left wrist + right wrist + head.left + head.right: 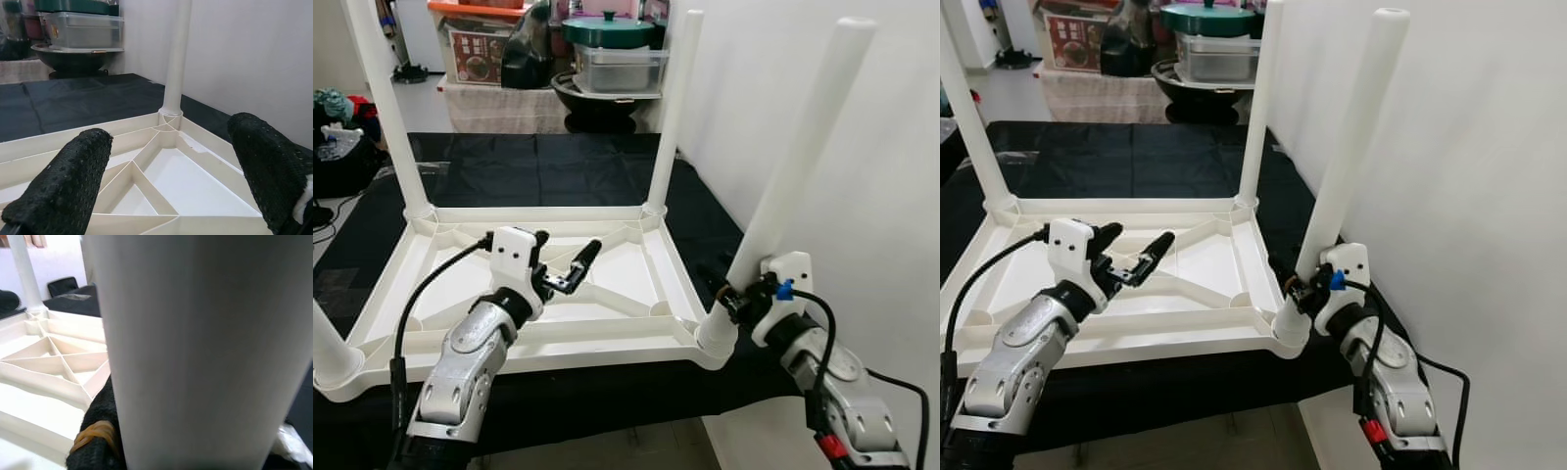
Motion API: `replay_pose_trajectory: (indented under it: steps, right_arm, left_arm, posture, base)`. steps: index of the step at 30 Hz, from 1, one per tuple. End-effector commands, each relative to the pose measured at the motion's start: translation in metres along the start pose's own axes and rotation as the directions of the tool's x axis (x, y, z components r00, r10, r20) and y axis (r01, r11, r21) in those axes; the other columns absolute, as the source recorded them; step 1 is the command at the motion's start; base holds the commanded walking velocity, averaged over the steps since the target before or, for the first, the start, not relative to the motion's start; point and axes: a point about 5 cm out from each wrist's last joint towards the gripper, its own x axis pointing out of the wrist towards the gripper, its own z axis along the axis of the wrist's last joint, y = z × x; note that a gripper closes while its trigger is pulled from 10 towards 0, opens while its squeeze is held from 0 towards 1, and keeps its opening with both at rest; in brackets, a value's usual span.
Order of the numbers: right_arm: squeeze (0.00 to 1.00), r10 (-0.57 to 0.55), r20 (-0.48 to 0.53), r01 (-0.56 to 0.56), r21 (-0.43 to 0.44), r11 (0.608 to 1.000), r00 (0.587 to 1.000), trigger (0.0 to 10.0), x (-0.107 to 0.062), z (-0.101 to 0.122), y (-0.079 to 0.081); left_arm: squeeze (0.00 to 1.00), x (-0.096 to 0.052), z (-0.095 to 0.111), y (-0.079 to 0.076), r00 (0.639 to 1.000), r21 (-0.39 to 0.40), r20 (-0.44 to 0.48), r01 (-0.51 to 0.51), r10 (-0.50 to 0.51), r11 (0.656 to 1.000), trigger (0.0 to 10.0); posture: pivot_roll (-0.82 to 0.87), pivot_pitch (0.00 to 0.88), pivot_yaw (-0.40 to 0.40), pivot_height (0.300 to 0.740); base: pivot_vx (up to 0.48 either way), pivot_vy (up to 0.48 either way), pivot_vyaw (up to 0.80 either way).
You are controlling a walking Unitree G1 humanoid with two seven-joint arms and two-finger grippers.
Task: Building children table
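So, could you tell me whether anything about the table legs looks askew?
No: the near right leg, held low by the right gripper, stands upright, like the far legs, in the upturned tabletop.

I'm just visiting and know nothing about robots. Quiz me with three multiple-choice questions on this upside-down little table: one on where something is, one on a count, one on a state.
1. Where is the right gripper?
A. at the base of the near right table leg
B. on the green pot lid
C. flat on the black cloth

2. How many white legs stand in the tabletop's corners?
A. two
B. four
C. six

3. What state is the left gripper in?
A. shut on a leg
B. open and holding nothing
C. shut on a cable

Answers:
1 A, it sits against the near right table leg.
2 B, one at each corner of the upturned tabletop.
3 B, its fingers stand apart above the tabletop's ribs.
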Motion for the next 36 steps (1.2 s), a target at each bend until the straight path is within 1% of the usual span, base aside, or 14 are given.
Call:
replay_pose_trajectory:
  steps: [1, 3, 6, 10, 14, 17, 21, 22, 25, 29, 31, 33, 34, 36]
  right_arm:
    - [0.0, 0.044, -0.098, -0.036, 0.081, 0.996, 0.994, 10.0, -0.005, -0.025, 0.008]
    - [0.0, 0.061, -0.059, -0.056, 0.089, 0.994, 0.996, 10.0, -0.002, -0.018, 0.011]
    - [0.0, 0.117, 0.023, -0.119, 0.115, 0.986, 0.993, 10.0, 0.005, -0.006, 0.027]
    - [0.0, 0.13, 0.058, -0.137, 0.137, 0.981, 0.99, 10.0, 0.008, -0.001, 0.033]
    - [0.0, 0.235, 0.112, -0.252, 0.168, 0.953, 0.965, 10.0, 0.009, 0.008, 0.056]
    - [0.0, 0.295, 0.125, -0.314, 0.173, 0.934, 0.947, 10.0, 0.009, 0.012, 0.067]
    - [0.0, 0.316, 0.127, -0.334, 0.171, 0.927, 0.94, 10.0, 0.009, 0.013, 0.071]
    - [0.0, 0.36, 0.103, -0.372, 0.144, 0.917, 0.927, 10.0, 0.009, 0.009, 0.08]
    - [0.0, 0.377, 0.083, -0.385, 0.125, 0.914, 0.923, 10.0, 0.009, 0.006, 0.083]
    - [0.0, 0.369, 0.076, -0.376, 0.118, 0.919, 0.926, 10.0, 0.008, 0.007, 0.08]
    - [0.0, 0.35, 0.081, -0.357, 0.114, 0.927, 0.933, 10.0, 0.007, 0.012, 0.071]
    - [0.0, 0.277, 0.085, -0.285, 0.117, 0.951, 0.957, 10.0, 0.007, 0.018, 0.047]
    - [0.0, 0.277, 0.085, -0.285, 0.117, 0.951, 0.957, 10.0, 0.007, 0.018, 0.047]
    - [0.0, 0.232, 0.083, -0.241, 0.121, 0.963, 0.969, 10.0, 0.006, 0.019, 0.035]
  left_arm:
    - [0.0, 0.0, -0.003, 0.0, 1.0, -0.002, -0.014, 0.001, -0.001, 1.0, 10.0]
    - [0.0, 0.001, 0.0, 0.0, 1.0, -0.002, -0.009, 0.002, -0.002, 1.0, 10.0]
    - [0.0, 0.001, 0.004, -0.001, 1.0, -0.006, 0.002, 0.005, -0.005, 1.0, 10.0]
    - [0.0, 0.001, 0.005, -0.001, 1.0, -0.007, 0.005, 0.008, -0.008, 1.0, 10.0]
    - [0.0, 0.0, 0.006, 0.001, 1.0, -0.015, 0.006, 0.009, -0.009, 1.0, 10.0]
    - [0.0, 0.0, 0.006, 0.002, 1.0, -0.017, 0.005, 0.01, -0.01, 1.0, 10.0]
    - [0.0, 0.0, 0.006, 0.002, 1.0, -0.017, 0.004, 0.01, -0.01, 1.0, 10.0]
    - [0.0, 0.0, 0.005, 0.001, 1.0, -0.017, 0.002, 0.012, -0.012, 1.0, 10.0]
    - [0.0, 0.0, 0.005, 0.001, 1.0, -0.016, 0.0, 0.011, -0.011, 1.0, 10.0]
    - [0.0, -0.002, 0.004, 0.002, 1.0, -0.014, -0.004, 0.008, -0.008, 1.0, 10.0]
    - [0.0, -0.002, 0.003, 0.002, 1.0, -0.014, -0.009, 0.007, -0.007, 1.0, 10.0]
    - [0.0, -0.002, 0.002, 0.002, 1.0, -0.015, -0.011, 0.008, -0.008, 1.0, 10.0]
    - [0.0, -0.002, 0.002, 0.002, 1.0, -0.015, -0.011, 0.008, -0.008, 1.0, 10.0]
    - [0.0, -0.002, 0.002, 0.001, 1.0, -0.016, -0.012, 0.009, -0.009, 1.0, 10.0]
  posture:
    - [0.07, 0.0, -0.09, 0.74]
    - [0.08, 0.0, -0.091, 0.74]
    - [0.09, 0.0, -0.091, 0.74]
    - [0.09, 0.0, -0.091, 0.74]
    - [0.1, 0.0, -0.089, 0.74]
    - [0.1, 0.0, -0.089, 0.74]
    - [0.1, 0.0, -0.089, 0.74]
    - [0.1, 0.0, -0.091, 0.74]
    - [0.1, 0.0, -0.094, 0.74]
    - [0.09, 0.0, -0.095, 0.74]
    - [0.09, 0.0, -0.096, 0.74]
    - [0.09, 0.0, -0.096, 0.74]
    - [0.09, 0.0, -0.096, 0.74]
    - [0.09, 0.0, -0.096, 0.74]
  base:
    - [0.0, 0.0, 0.0]
    - [0.0, 0.0, 0.0]
    - [0.0, 0.0, 0.0]
    - [0.0, 0.0, 0.0]
    - [0.0, 0.0, 0.0]
    - [0.0, 0.0, 0.0]
    - [0.0, 0.0, 0.0]
    - [0.0, 0.0, 0.0]
    - [0.0, 0.0, 0.0]
    - [0.0, 0.0, 0.0]
    - [0.0, 0.0, 0.0]
    - [0.0, 0.0, 0.0]
    - [0.0, 0.0, 0.0]
    - [0.0, 0.0, 0.0]
